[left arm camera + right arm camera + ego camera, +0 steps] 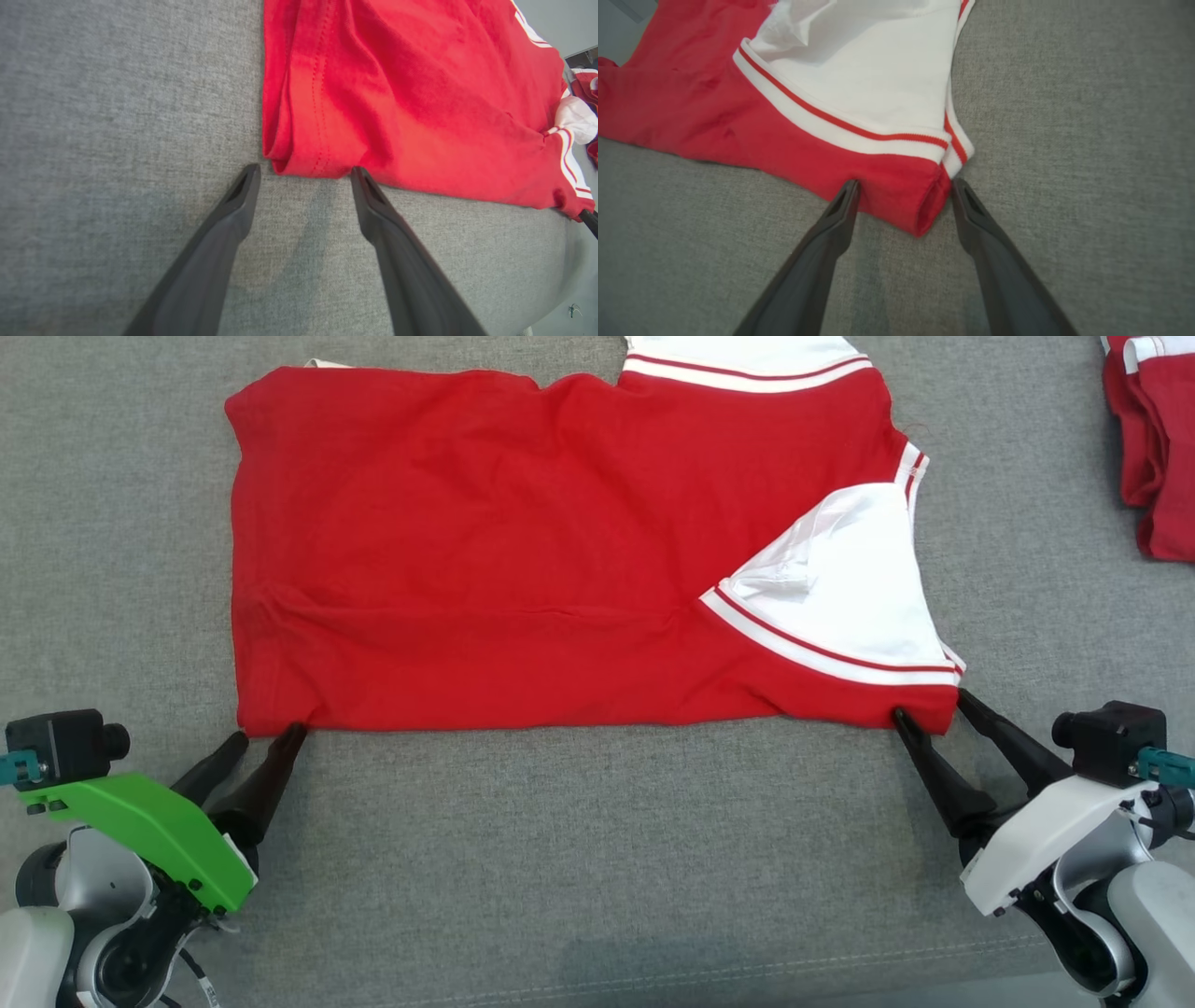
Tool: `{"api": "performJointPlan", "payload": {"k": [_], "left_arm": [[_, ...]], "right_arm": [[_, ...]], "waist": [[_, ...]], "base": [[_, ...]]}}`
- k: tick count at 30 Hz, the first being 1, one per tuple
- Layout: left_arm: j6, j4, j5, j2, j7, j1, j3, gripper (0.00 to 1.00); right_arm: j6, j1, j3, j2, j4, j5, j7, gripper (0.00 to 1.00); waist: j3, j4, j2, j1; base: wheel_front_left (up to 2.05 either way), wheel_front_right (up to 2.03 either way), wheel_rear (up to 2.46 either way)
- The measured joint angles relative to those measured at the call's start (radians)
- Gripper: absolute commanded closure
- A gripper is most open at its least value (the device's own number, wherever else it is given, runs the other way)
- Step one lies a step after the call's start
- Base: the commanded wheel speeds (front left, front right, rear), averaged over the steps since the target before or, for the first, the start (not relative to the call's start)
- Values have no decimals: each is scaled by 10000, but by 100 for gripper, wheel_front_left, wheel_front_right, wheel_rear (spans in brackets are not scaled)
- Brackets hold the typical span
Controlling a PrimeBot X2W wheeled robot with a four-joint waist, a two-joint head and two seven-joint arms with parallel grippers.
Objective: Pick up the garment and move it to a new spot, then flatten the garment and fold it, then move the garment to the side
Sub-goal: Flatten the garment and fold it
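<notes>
Grey woven cloth covers the work surface [597,859]; the red garment [523,551] lies flat across its far half, a white sleeve [840,588] folded over its right end; the left gripper [268,733] sits at the near left corner, fingers apart; the right gripper [932,705] straddles the near right corner, fingers spread, nothing clamped; more red clothing [1153,448] lies at the far right.

Head cam looks down on most of the garment [523,551]; wrist cams sit low, close, each facing one near corner.
</notes>
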Motion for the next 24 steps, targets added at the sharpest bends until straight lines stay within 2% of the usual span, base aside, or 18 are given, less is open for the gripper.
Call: {"api": "performJointPlan", "payload": {"k": [5,6,7,8,10,11,13,14,15,24], "left_arm": [[0,119,4,4,8,-143,-79,0],[0,155,4,4,10,-176,-82,0],[0,190,4,4,63,-212,-86,0],[0,226,4,2,79,-253,-92,19],[0,276,4,0,81,-305,-104,52],[-2,307,4,-2,79,-318,-104,60],[-2,351,4,-12,79,-354,-104,100],[-31,366,2,-31,69,-367,-100,100],[-33,405,0,-73,67,-396,-105,100],[-171,550,-13,-199,73,-446,-155,100]], "right_arm": [[81,-178,96,8,71,-13,75,0],[90,-228,115,10,77,-13,75,3],[94,-267,132,17,75,-13,88,20],[107,-285,146,23,79,-13,121,52],[169,-298,169,36,111,-13,157,59],[169,-313,173,44,130,-13,161,58],[171,-364,178,48,173,-13,161,78],[176,-403,182,48,196,-12,163,95],[178,-430,182,50,209,-12,165,100],[322,-488,165,13,320,115,351,100]], "waist": [[47,-2,0,0],[53,-3,0,0],[59,-4,0,0],[64,-5,0,0],[72,-2,0,0],[74,1,0,0],[72,10,0,0],[69,17,0,0],[66,23,0,0],[-13,62,0,0]], "base": [[0,0,0],[0,0,0],[0,0,0],[0,0,0],[0,0,0],[0,0,0],[0,0,0],[0,0,0],[0,0,0],[0,0,0]]}}
